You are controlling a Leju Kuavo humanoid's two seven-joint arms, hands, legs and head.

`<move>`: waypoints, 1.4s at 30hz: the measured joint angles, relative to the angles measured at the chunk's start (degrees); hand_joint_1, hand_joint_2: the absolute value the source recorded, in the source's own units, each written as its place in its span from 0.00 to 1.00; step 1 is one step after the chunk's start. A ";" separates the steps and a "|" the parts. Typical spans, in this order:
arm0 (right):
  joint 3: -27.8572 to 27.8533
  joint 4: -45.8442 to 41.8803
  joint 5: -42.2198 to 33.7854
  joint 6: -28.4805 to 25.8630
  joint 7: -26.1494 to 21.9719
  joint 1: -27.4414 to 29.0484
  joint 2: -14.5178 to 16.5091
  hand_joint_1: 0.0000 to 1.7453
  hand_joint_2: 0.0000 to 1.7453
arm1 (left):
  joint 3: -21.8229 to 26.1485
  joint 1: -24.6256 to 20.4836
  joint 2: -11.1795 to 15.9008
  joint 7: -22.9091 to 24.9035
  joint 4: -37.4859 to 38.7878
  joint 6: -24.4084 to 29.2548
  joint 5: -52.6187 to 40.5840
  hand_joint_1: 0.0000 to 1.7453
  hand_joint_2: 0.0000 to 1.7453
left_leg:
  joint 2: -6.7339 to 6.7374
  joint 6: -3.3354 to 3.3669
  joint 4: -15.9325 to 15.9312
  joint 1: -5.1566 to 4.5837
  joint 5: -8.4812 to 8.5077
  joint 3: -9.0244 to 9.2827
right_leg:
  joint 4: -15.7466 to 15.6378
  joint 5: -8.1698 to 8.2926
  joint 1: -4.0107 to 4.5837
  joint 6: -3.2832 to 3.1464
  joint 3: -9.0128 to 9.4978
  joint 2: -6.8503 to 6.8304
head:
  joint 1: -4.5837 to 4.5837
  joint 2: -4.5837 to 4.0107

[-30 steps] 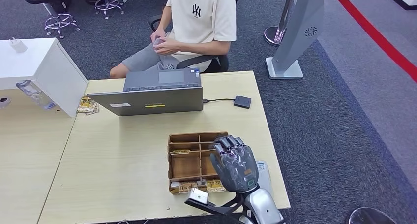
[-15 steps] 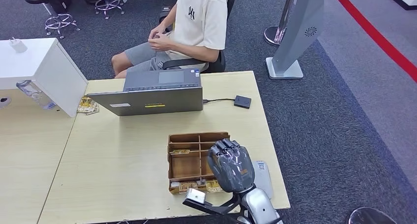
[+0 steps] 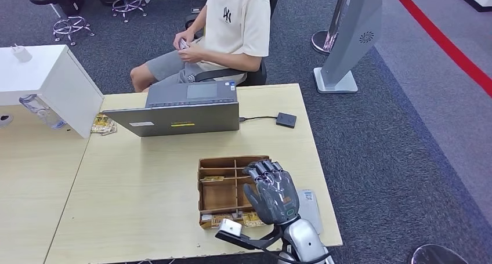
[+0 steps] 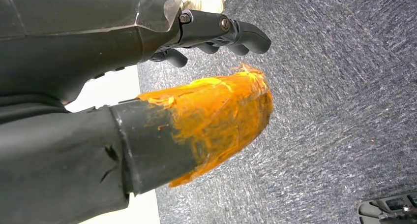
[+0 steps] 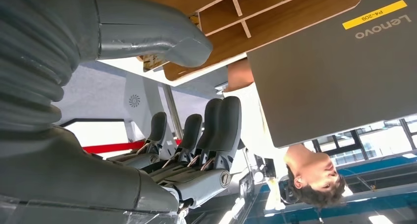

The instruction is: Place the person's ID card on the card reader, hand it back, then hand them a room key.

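Your right robot hand [image 3: 271, 193] hovers empty, fingers spread, over the wooden tray [image 3: 216, 190] on the surface, while the seated person holds the ID card [image 3: 183, 44]; reach toward them, palm open.

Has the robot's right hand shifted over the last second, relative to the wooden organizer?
Yes. The right hand has slid slightly toward the robot's left, now covering more of the wooden organizer's right compartments; the organizer itself stayed put.
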 joint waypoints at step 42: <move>-3.07 10.04 -1.76 -0.02 1.71 -3.96 -1.30 0.83 1.00 | 0.00 0.26 0.00 -0.74 0.00 -0.39 -0.28 0.00 0.00 | 0.00 0.00 0.00 0.00 0.00 0.00 | 0.00 0.00 0.00 0.00 0.00 0.00 | 0.01 0.00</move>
